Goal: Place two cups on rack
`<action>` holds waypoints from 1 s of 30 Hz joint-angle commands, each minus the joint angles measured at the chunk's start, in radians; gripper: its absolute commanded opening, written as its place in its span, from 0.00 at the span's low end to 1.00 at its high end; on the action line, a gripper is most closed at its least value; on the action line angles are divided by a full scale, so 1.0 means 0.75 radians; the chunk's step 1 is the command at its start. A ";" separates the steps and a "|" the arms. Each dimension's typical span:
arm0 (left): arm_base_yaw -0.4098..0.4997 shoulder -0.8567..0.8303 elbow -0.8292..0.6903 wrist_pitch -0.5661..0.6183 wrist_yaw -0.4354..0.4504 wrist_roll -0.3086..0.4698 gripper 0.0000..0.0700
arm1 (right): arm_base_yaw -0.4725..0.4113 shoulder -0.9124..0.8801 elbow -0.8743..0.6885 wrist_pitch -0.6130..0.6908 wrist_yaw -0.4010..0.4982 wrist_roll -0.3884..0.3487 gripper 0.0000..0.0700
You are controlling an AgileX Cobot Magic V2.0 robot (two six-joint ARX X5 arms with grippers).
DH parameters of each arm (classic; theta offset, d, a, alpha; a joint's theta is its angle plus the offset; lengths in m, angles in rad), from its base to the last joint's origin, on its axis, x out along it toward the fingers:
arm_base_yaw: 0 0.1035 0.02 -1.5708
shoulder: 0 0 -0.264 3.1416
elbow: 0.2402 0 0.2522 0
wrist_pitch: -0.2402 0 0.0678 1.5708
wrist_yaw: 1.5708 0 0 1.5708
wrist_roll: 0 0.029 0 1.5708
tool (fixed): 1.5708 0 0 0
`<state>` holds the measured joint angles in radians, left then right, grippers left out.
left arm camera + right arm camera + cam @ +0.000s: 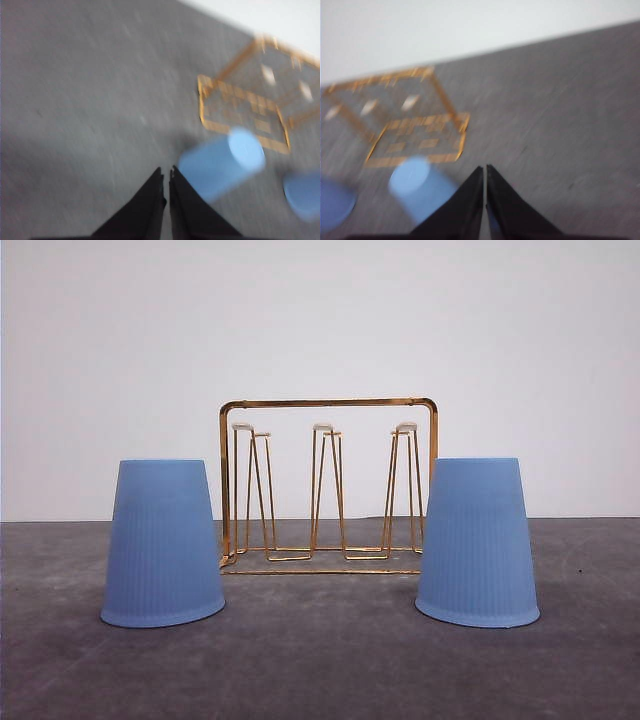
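A: Take the rack [297, 559] as the landmark and go left to right. What sits where?

B: The left cup [163, 542] stands to the left of the rack and a little nearer the camera, upside down, rim on the grey table [320, 670]. Then the rack itself, gold wire, with its white-tipped prongs bare. Then the right cup [477, 541], to the right of the rack and likewise nearer, also inverted. Neither cup touches the rack.

A: Why mouth-down?

B: My guess is that it suits the job: a prong goes up inside an inverted cup, so each one only needs lifting and lowering over a prong, with no flip. Flanking the rack, each cup also lies on the side of one arm.

A: And the grippers?

B: In its wrist view the left gripper [166, 176] has its black fingers pressed almost tip to tip, nothing between them, hanging above the table with the left cup just beside it and the rack beyond. The right gripper [485, 171] is the same: closed on nothing, the right cup beside it, the rack further off. Both wrist views are blurred.

A: Any writing or brand marks?

B: None I can read. The cups show only fine vertical ribbing, and the rack is plain wire.

A: So progress?

B: Nothing placed yet, I'd judge.
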<state>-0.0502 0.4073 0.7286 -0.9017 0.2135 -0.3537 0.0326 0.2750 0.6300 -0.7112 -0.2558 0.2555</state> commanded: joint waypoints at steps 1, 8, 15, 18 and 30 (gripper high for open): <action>0.000 0.048 0.039 -0.025 0.071 0.122 0.01 | 0.003 0.057 0.009 -0.001 -0.067 -0.093 0.01; -0.111 0.128 0.071 0.025 0.145 0.322 0.01 | 0.077 0.218 0.009 0.016 -0.132 -0.237 0.01; -0.319 0.130 0.084 0.066 0.146 0.680 0.01 | 0.253 0.231 0.009 0.028 -0.108 -0.360 0.01; -0.358 0.130 0.084 0.070 0.146 0.752 0.01 | 0.283 0.231 0.009 0.030 -0.109 -0.399 0.01; -0.371 0.144 0.084 0.120 0.147 0.754 0.71 | 0.286 0.231 0.009 0.046 -0.111 -0.455 0.79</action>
<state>-0.3241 0.5053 0.7715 -0.8261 0.3183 0.2165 0.2420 0.4458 0.6300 -0.6903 -0.3382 -0.0746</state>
